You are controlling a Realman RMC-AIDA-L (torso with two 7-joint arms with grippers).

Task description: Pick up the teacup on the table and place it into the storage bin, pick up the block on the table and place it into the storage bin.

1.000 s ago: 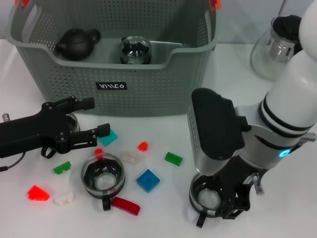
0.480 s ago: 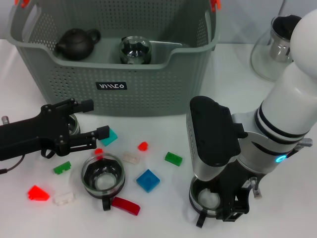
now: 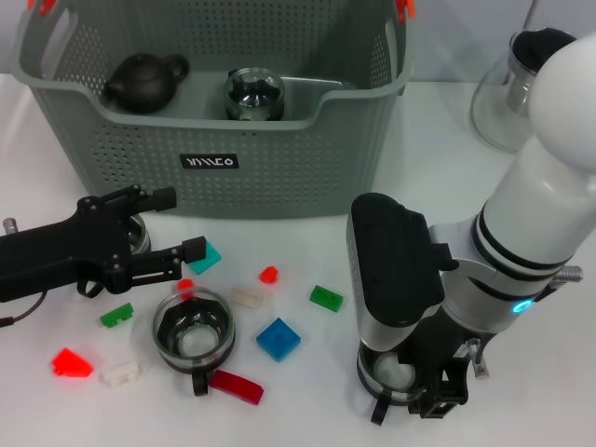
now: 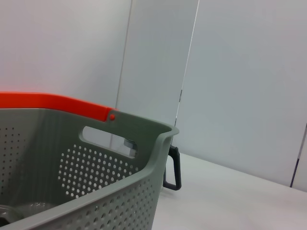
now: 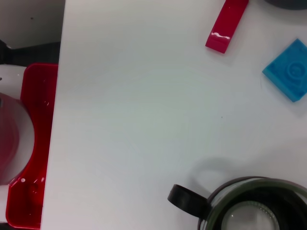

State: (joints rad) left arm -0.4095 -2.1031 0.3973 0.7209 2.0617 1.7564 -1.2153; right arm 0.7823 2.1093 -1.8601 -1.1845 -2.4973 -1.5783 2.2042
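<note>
Three teacups sat on the table [image 3: 307, 345]: my head camera had the right gripper [image 3: 410, 396] down around one teacup [image 3: 389, 374], closure unclear; the wrist camera showed its handle [image 5: 184, 200]. My left gripper [image 3: 168, 223] hovered open before the storage bin [image 3: 209, 140].

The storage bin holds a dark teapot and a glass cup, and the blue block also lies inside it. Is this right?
Not quite. The storage bin does hold the dark teapot and the glass cup, but the blue block lies on the table in front of the bin, as the head view shows.

Three teacups [image 3: 194, 331], ten blocks [image 3: 278, 338], one bin [image 3: 279, 158]
</note>
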